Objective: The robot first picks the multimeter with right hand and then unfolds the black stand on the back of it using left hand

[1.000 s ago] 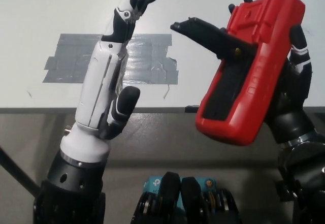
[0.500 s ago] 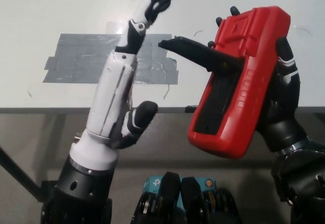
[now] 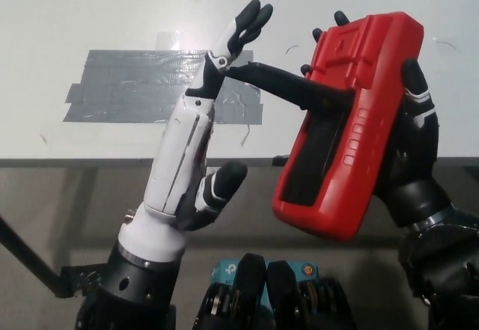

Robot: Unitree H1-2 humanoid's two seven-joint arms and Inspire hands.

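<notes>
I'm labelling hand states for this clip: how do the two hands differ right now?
The black right hand is shut on the red multimeter, gripping it from behind. The white left hand holds nothing, its fingers stretched up, with the tip of the unfolded black stand at them. Both are raised above the table.

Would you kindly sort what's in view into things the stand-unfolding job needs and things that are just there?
Job:
multimeter, held back-up in the right robot hand
black stand, swung out
left robot hand, fingers open, tips by the stand's end

Just there:
grey tape patch
white table
</notes>
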